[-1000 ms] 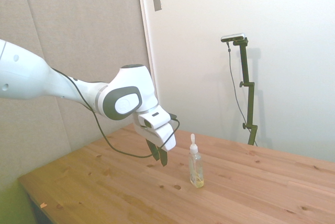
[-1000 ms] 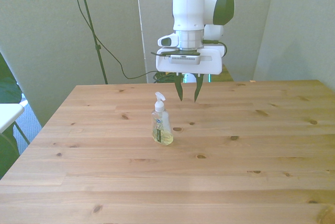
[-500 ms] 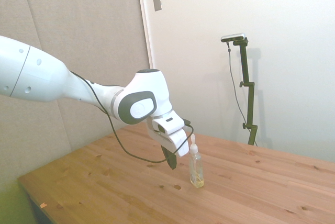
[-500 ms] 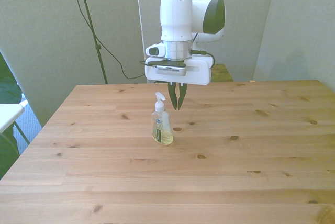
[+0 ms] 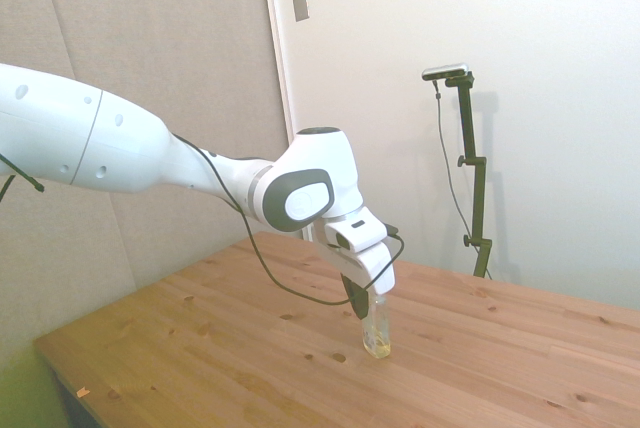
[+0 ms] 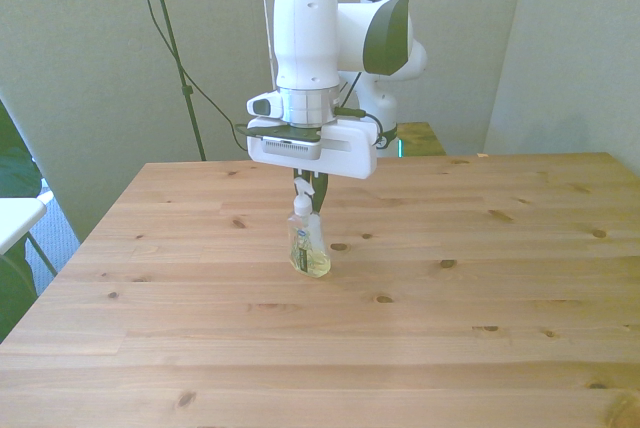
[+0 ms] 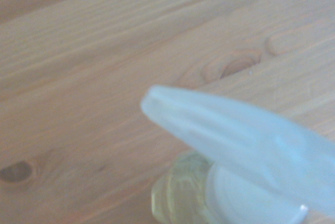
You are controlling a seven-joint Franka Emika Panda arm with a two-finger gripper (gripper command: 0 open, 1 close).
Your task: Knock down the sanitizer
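Observation:
The sanitizer [image 6: 309, 246] is a small clear bottle with yellowish liquid and a white nozzle cap, standing upright near the middle of the wooden table [image 6: 470, 338]. My gripper [image 6: 308, 191] hangs right at the nozzle, with its dark fingers close together and partly hidden behind the cap. From the side, the gripper [image 5: 360, 305] is against the top of the sanitizer [image 5: 377, 334], on the arm's side of it. The wrist view shows the blurred white nozzle of the sanitizer [image 7: 235, 140] from above, with the yellowish body below it.
The table [image 5: 200, 348] holds only the bottle. Its edge at the front view's left is near a white surface [image 6: 15, 218]. Cables hang behind the table's far edge.
The arm has swung toward the front view's left and come down, from beside the bottle to right at its nozzle. The fingers have drawn together. The bottle stands where it was.

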